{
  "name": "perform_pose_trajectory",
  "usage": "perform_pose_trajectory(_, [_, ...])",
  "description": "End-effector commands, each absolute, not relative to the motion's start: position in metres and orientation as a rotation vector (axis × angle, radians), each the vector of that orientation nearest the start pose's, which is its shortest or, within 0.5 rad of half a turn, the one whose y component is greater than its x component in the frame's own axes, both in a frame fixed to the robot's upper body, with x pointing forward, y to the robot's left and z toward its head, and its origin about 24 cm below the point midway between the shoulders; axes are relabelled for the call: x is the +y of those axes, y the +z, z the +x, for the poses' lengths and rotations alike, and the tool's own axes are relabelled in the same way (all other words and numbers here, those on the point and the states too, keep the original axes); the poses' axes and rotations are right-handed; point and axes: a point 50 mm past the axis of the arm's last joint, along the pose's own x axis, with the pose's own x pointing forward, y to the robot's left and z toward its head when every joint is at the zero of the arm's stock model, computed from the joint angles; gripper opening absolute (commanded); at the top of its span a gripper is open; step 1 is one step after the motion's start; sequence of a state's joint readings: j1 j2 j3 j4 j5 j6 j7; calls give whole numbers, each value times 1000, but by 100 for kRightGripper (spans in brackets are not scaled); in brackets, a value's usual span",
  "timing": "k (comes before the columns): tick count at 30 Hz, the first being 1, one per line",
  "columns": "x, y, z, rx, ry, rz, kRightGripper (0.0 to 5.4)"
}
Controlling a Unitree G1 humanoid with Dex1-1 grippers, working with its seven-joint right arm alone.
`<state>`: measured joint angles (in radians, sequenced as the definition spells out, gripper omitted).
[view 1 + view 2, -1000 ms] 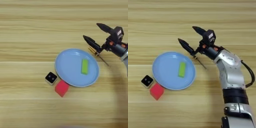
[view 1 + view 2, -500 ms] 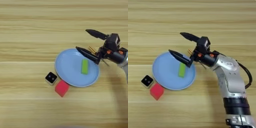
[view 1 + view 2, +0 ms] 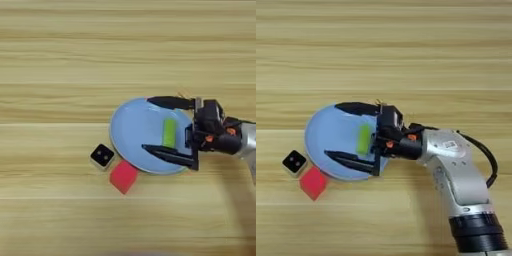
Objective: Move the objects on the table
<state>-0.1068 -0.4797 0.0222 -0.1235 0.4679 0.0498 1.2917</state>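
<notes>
Two fingers of the gripper [image 3: 161,126] gape wide, high above the green block [image 3: 169,133] on the plate [image 3: 127,135] — move on past it, toward the red cube.

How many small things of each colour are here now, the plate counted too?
Green: 1, the flat block on the plate
Red: 1, the cube
Black: 1, the dotted cube
Light blue: 1, the plate
Gold: 1, the screwdriver
Total: 5
The open tool passes high above the block.
</notes>
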Motion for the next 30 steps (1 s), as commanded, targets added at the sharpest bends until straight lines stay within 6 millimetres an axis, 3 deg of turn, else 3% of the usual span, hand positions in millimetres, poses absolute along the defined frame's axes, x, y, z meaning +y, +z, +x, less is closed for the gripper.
perform_pose_trajectory(1, [-163, 120, 233, -149, 1440, -230, 537])
perform_pose_trajectory(18, [-134, 90, 232, -16, 1562, -339, 537])
perform_pose_trajectory(30, [-129, 77, 237, -8, 1576, -493, 537])
